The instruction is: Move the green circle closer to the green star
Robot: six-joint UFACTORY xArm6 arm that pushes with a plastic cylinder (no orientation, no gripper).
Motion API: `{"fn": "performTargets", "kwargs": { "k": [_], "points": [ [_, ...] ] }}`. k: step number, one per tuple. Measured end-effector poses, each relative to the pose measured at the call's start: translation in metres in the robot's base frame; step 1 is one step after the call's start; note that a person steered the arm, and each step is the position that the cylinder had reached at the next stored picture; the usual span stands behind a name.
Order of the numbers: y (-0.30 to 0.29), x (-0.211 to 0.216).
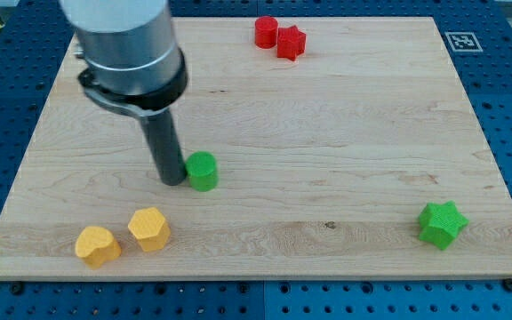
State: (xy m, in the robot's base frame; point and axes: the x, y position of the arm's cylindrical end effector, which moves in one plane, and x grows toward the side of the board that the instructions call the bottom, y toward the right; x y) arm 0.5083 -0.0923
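The green circle (203, 171) is a short green cylinder on the wooden board, left of the middle. My tip (172, 180) stands right against its left side, touching or nearly touching it. The green star (441, 224) lies far off at the view's bottom right, near the board's right edge. The rod and the arm's grey body rise from the tip toward the view's top left and hide part of the board there.
A red circle (266, 32) and a red star (291, 42) sit together at the view's top middle. A yellow hexagon (148, 229) and a yellow heart-like block (97, 246) lie at the bottom left. A fiducial marker (460, 41) marks the top right corner.
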Motion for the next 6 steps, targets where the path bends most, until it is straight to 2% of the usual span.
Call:
{"fn": "performTargets", "kwargs": {
  "k": [2,4,6],
  "points": [
    [0.076,-0.007],
    [0.178,-0.026],
    [0.251,-0.024]
  ]
}}
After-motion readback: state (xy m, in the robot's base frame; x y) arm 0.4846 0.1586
